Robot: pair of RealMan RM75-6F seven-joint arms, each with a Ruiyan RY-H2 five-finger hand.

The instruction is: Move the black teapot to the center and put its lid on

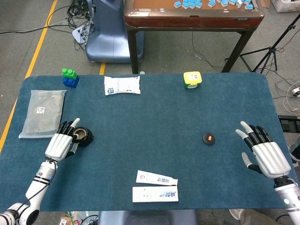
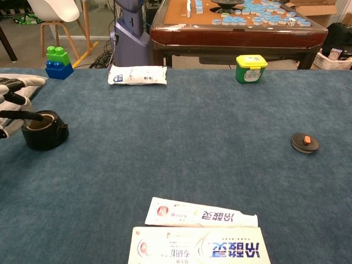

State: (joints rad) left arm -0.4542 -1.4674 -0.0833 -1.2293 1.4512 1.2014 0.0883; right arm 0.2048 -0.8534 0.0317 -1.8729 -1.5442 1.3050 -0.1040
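1. The black teapot (image 1: 82, 137) sits at the left middle of the head view, open-topped and upright on the blue table (image 1: 154, 117), well apart from the table's center.
2. Its lid (image 1: 209, 138) lies flat at the right middle of the frame, orange knob up.
3. The left hand (image 1: 60, 144) sits just beside the teapot with fingers touching the pot; whether they hold it by the handle cannot be told.
4. The right hand (image 1: 265, 154) hovers at lower right, fingers apart, holding nothing, near the lid but clear of it.
5. The pot looks rigid, probably ceramic or cast, likely heavy for its size, smooth and breakable; wrapping the body or hooking the handle seems safest.
6. The lid's small knob suits a pinch.
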